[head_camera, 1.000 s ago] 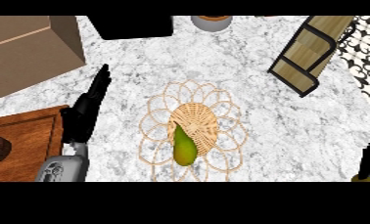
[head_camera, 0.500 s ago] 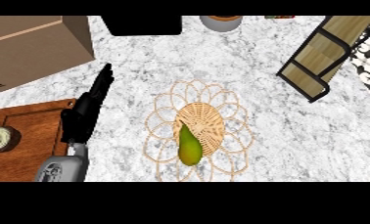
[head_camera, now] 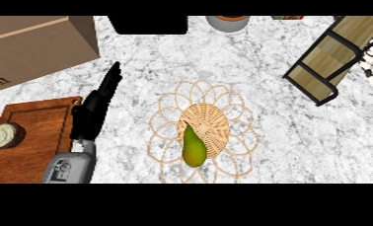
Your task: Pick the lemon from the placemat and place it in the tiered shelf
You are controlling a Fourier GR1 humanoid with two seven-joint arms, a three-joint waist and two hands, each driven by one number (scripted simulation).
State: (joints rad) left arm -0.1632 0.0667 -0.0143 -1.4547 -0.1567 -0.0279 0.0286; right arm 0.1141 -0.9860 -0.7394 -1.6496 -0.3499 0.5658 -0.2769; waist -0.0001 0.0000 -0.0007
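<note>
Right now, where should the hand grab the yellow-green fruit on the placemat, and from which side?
Probably across its wide near half, from above, fingers on its left and right flanks. The yellow-green fruit lies flat on the woven placemat, tapering to a narrow far tip. The open left hand is left of it.

From where I stand, one arm shows, at the lower left. Its grey forearm (head_camera: pixel 69 168) comes in from the bottom edge and narrows to a wrist. Beyond the wrist the black left hand (head_camera: pixel 91 114) stretches away from the robot's body, slanting a little to the right. The hand is turned edge-on, so it looks long and thin. Its fingers (head_camera: pixel 110 79) are straight and held close together, tapering to a point, curled round nothing and holding nothing.
</note>
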